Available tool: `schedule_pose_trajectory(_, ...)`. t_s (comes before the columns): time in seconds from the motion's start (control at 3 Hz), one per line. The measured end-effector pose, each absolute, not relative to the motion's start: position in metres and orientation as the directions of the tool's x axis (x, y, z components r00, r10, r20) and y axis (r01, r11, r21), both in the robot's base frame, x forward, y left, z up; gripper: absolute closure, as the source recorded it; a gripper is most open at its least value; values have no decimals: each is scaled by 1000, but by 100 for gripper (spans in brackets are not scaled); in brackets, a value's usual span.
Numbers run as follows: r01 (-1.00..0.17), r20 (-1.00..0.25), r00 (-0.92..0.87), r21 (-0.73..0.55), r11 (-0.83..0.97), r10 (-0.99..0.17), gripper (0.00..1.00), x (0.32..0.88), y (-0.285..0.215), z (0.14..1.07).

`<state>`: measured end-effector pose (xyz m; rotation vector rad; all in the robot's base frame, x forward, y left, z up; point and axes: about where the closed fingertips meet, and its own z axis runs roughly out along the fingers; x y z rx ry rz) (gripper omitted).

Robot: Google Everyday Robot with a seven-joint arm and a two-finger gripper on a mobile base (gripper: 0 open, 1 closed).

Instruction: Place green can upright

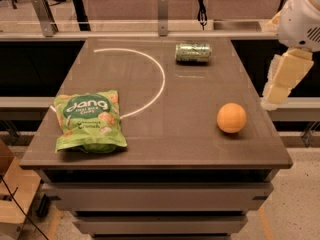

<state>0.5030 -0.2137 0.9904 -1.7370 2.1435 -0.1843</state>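
Green can lies on its side near the far edge of the table, its long axis running left to right, so the task looks barely begun: nothing has hold of it, and the approach, the grasp, the turn onto one end and the release are all left to do.

At the left, near the front edge, a snack bag lies flat. It is a soft, slightly puffed green pouch with crimped ends, white lettering and a glossy film that would crinkle and slide. Just beside it a thin white arc starts and curves up across the dark, smooth, faintly reflective tabletop toward the far side.

The can sits just right of the top of that arc. It is a short cylinder of shiny metal, green with pale patterned markings and duller silver ends; it casts a soft reflection on the surface in front of it. Being round and hard, it will probably roll toward or away from the camera if nudged.

Further right and nearer the front an orange rests, round and matte, well apart from the can.

At the far right the gripper hangs off the table's right edge, a blocky cream-coloured piece under a white rounded arm shell. It carries nothing that shows; it is wide open.
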Motion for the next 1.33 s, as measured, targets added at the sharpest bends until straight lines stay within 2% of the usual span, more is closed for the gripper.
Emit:
schedule_pose_trajectory(0.33,-920,-212,-152,-327,217,-965,0,509,-204,984)
schedule_pose_trajectory(1.33,-909,-228,-76,-385,162,-971,0,587,-170,978)
